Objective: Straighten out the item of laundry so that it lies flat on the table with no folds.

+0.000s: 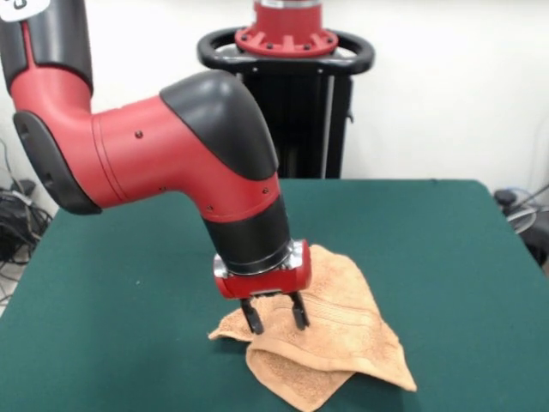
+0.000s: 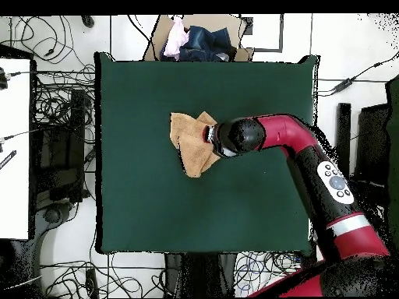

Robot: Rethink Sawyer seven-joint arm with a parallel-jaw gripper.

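- Your gripper (image 1: 274, 319) hangs open, fingertips just above the towel (image 1: 330, 348).
- The towel lies crumpled and folded directly beneath it, mid-table (image 1: 129, 292), toward the front camera's side.

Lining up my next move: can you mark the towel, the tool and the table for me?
Light orange-tan terry-cloth towel (image 1: 343, 330): front view, on the banded upper layer right of the fingers.
Red and black tool (image 1: 274, 319): front view, midway between its open fingertips.
Dark green felt-topped table (image 2: 140, 195): overhead view, on bare cloth.
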